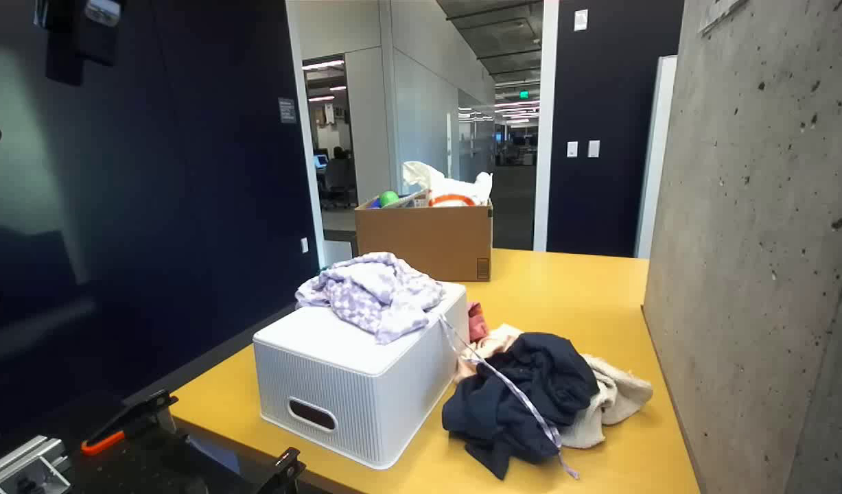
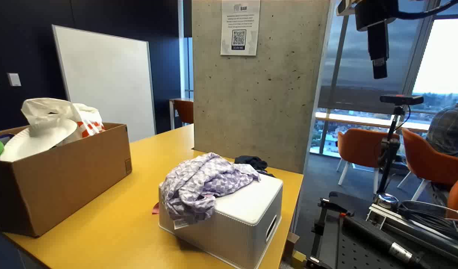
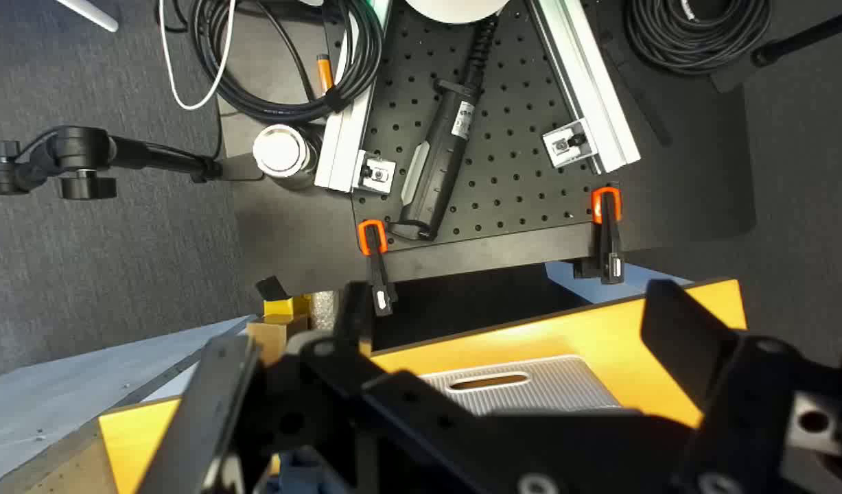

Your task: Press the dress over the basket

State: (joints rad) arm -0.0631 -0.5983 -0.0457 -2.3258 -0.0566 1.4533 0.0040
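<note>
The dress (image 1: 372,291) is a crumpled lavender-and-white checkered cloth heaped on the basket; it also shows in an exterior view (image 2: 214,181), hanging over one side. A thin strap from it trails down onto a dark cloth. The basket (image 1: 324,384) is a white ribbed box with a flat top facing up and an oval handle hole; it also shows in an exterior view (image 2: 229,233). In the wrist view only the basket's handle side (image 3: 558,384) shows; the dress is hidden there. My gripper (image 3: 513,309) (image 2: 380,71) is open and empty, high above and apart from the basket and dress.
A dark navy cloth (image 1: 530,391) and a beige cloth (image 1: 613,398) lie beside the basket on the yellow table (image 1: 571,288). A full cardboard box (image 1: 421,240) stands behind. A concrete pillar (image 2: 251,112) borders the table. The robot's base plate (image 3: 496,158) has clamps.
</note>
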